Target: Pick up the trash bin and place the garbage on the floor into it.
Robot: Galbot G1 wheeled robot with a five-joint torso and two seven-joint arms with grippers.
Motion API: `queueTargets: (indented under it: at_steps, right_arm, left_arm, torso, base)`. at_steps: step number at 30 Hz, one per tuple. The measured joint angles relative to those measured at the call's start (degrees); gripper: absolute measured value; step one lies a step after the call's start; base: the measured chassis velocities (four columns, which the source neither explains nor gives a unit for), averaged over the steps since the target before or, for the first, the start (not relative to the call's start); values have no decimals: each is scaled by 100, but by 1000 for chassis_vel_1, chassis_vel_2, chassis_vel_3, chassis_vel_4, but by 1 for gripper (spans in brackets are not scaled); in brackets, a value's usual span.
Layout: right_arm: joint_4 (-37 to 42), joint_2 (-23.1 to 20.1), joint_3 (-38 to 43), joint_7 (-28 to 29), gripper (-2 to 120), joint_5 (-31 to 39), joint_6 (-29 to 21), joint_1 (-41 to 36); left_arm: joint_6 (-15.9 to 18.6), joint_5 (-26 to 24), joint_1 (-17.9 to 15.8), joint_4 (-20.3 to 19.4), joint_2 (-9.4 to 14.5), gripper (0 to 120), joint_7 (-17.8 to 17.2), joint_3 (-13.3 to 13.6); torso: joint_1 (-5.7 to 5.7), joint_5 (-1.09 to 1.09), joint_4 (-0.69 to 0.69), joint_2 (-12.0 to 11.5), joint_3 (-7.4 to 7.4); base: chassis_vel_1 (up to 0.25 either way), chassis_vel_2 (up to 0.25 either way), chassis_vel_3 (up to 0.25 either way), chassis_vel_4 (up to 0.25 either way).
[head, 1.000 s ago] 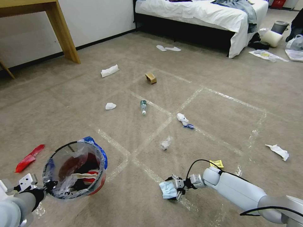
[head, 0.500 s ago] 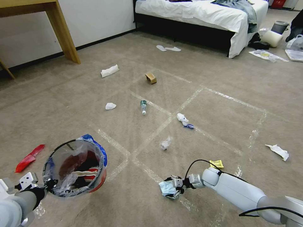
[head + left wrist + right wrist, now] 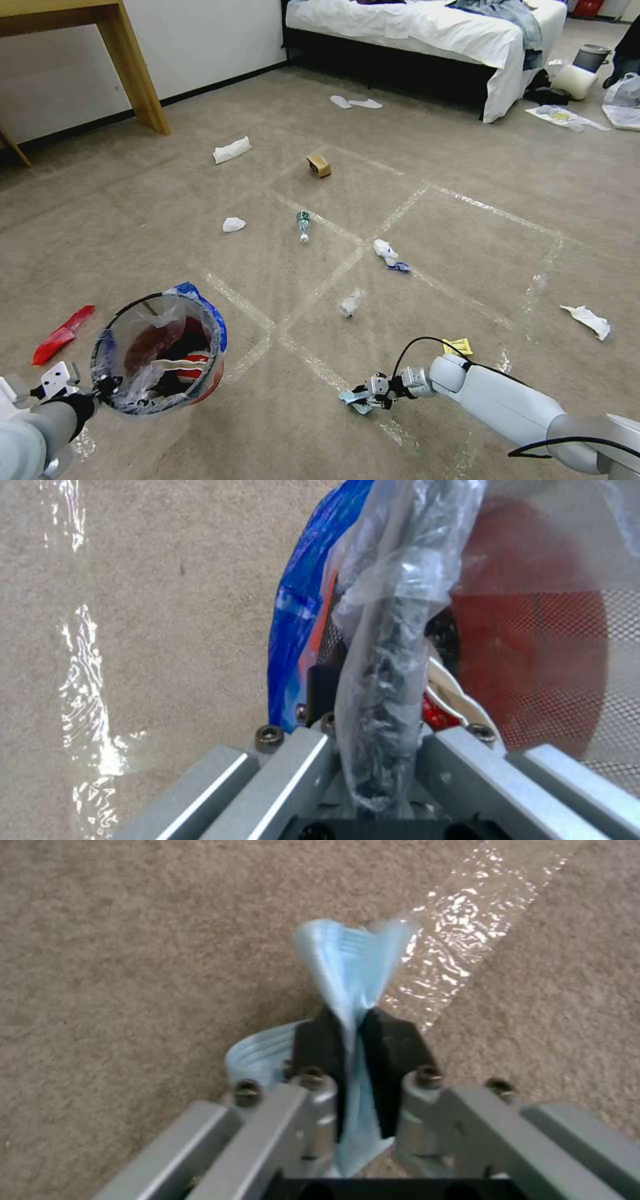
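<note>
Red-orange trash bin (image 3: 207, 390), blue-edged liner (image 3: 200, 300)

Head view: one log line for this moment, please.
left gripper: shut on bin rim, bin held off carpet | right gripper: shut on blue mask, low over carpet

Left claw (image 3: 373, 740) clamps the trash bin (image 3: 533, 645) rim over carpet (image 3: 167, 605).
</note>
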Motion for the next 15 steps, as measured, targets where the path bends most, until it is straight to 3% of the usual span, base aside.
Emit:
queueTargets:
  at_steps: [5, 9, 11, 15]
  right_arm:
    - [4, -14, 83, 2, 0, 294, 5, -12]
    - [105, 3, 379, -64, 0, 1035, 37, -64]
    - [436, -21, 725, -89, 0, 1843, -19, -118]
    - [868, -54, 1308, -39, 0, 2410, -73, -189]
  left_arm:
    - [0, -2, -21, 32, 14, 0, -2, 32]
    - [0, -12, -17, 39, 24, 0, -10, 37]
    - [0, -27, -15, 46, 36, 0, -15, 37]
    - [-1, -48, -13, 52, 49, 0, -14, 38]
  torso:
    - [0, 0, 0, 0, 0]
    - [0, 0, -1, 0, 0]
    - [0, 0, 1, 0, 0]
    - [0, 0, 1, 0, 0]
  base:
    - [0, 0, 0, 0]
    - [0, 0, 0, 0]
    - [0, 0, 0, 0]
    - [0, 0, 0, 0]
